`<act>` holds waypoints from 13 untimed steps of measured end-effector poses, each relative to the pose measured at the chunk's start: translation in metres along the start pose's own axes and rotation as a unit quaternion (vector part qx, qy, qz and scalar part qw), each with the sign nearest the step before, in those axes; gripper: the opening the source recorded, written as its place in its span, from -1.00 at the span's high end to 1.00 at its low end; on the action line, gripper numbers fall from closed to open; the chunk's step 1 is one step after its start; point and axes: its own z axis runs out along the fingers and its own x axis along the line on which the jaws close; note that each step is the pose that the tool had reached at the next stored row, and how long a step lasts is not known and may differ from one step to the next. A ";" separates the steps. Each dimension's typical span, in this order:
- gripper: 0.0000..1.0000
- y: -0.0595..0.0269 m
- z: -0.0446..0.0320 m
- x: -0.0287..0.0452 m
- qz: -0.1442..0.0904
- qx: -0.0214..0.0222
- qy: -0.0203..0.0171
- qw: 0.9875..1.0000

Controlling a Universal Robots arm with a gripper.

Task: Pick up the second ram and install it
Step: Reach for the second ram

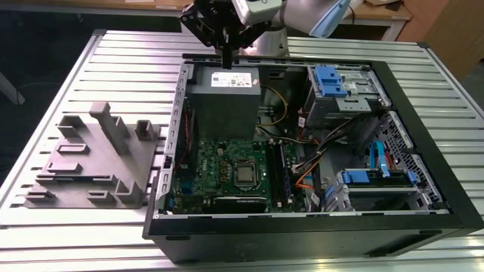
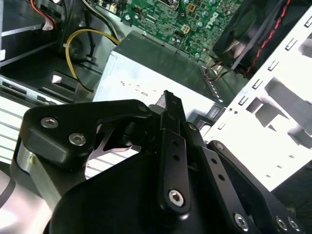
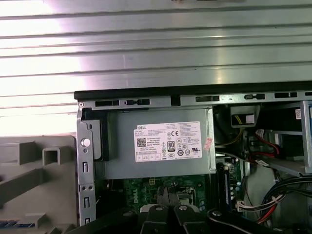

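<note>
My gripper [image 1: 226, 62] hangs over the back edge of the open computer case [image 1: 423, 170], just above the grey power-supply box [image 1: 224, 105]. Its fingers are shut, and nothing shows between them in both wrist views [image 2: 168, 97] [image 3: 168, 192]. On the green motherboard [image 1: 215, 164], a long dark memory stick [image 1: 277, 170] stands in the slots to the exterior view's right of the square silver processor chip [image 1: 244, 174]. I cannot tell whether it is the second ram.
A grey plastic block with upright slotted posts [image 1: 90, 158] lies on the slatted metal table [image 1: 113, 62], at the exterior view's left of the case. Drive cages with blue clips [image 1: 330, 82] and bundled cables [image 1: 318, 150] fill the case's other side.
</note>
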 end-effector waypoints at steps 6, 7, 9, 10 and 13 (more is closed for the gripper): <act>0.86 -0.0010 0.0001 0.0129 0.000 0.000 -0.001 1.000; 0.86 -0.0011 0.0001 0.0150 0.000 0.000 -0.002 1.000; 0.86 -0.0016 0.0003 0.0208 0.000 0.000 -0.003 1.000; 0.86 -0.0018 0.0004 0.0240 0.000 0.000 -0.003 1.000; 0.86 -0.0024 0.0005 0.0313 0.000 0.000 -0.004 1.000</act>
